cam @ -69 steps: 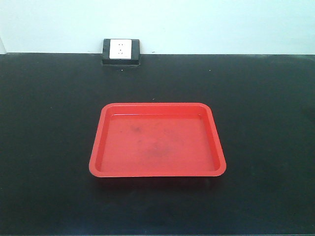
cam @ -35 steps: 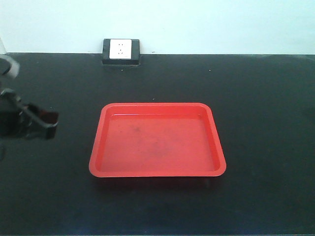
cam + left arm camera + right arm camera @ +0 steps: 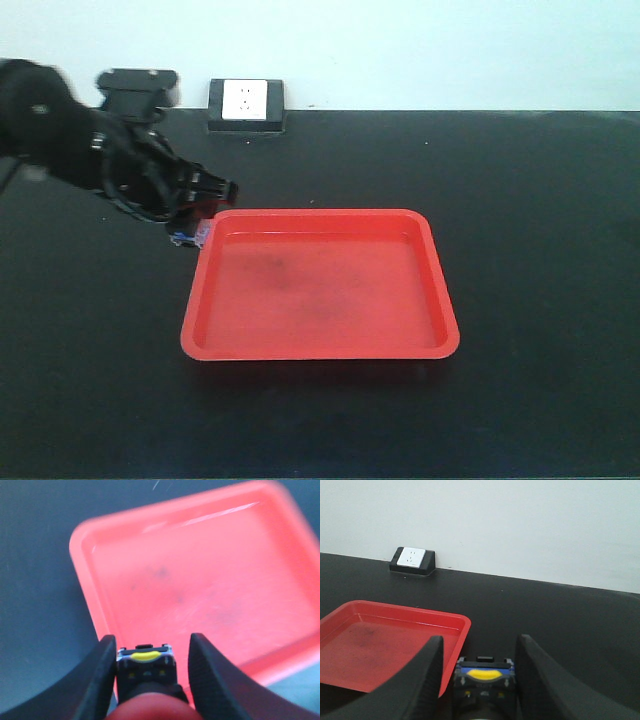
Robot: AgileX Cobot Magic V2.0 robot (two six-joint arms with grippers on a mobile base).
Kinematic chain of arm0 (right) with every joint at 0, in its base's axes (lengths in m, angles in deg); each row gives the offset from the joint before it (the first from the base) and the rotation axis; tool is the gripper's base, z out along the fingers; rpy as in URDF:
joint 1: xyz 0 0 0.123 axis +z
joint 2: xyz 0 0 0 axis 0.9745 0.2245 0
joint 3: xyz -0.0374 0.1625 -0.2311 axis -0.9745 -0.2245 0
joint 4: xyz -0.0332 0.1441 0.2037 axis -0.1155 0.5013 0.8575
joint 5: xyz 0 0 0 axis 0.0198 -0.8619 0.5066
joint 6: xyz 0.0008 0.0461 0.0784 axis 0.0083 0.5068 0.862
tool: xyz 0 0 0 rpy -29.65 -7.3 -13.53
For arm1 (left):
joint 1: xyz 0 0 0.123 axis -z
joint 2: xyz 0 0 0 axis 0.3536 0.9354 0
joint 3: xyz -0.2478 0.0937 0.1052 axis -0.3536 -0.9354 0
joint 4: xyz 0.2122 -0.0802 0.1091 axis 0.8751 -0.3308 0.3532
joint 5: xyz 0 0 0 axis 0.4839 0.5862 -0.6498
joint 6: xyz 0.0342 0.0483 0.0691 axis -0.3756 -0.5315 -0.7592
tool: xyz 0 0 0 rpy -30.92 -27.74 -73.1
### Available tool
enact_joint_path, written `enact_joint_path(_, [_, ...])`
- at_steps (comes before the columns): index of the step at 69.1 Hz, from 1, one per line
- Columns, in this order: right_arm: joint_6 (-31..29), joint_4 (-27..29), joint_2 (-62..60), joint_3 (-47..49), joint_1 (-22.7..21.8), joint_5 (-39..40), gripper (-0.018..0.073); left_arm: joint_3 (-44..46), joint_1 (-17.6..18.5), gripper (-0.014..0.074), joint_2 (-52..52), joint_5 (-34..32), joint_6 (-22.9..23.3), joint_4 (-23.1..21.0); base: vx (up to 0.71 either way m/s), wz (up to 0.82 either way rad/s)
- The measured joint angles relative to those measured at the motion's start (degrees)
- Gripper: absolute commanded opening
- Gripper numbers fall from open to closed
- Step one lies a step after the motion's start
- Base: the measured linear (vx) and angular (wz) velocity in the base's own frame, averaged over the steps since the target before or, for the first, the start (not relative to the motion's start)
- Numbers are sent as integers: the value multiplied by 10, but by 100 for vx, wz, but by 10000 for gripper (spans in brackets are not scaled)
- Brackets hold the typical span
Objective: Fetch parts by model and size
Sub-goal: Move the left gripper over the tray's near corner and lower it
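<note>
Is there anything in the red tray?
Empty. The tray shows only bare, smudged floor; the left gripper holds its part at the corner, not set inside.

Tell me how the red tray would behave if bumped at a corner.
The red tray looks thin, shallow and empty on a smooth black table, so it would probably slide easily. Its raised rim all around suggests it stays stiff. A push at the corner nearest the left gripper would likely turn it too.

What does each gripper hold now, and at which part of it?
Each holds a push-button switch by the sides of its dark base, contact block outward: left gripper the red-capped switch, right gripper the second switch, cap hidden.
</note>
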Motion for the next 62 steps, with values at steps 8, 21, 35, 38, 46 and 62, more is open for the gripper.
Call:
enact_joint_path(8, [0,0,0,0,0,0,-5,54,25,-4,60,40,78,35,0,0])
enact_joint_path(21, [0,1,0,0,0,0,-5,118,54,-5,135,53,138,46,0,0])
enact_joint_path(35, [1,2,0,0,0,0,-5,129,61,-5,195,26,170,51,0,0])
enact_joint_path(38, [1,2,0,0,0,0,-5,129,61,-5,206,19,172,56,0,0])
enact_joint_path(46, [1,2,0,0,0,0,-5,130,61,-5,232,0,174,62,0,0])
enact_joint_path(62, [2,2,0,0,0,0,-5,130,61,-3,269,-19,176,74,0,0])
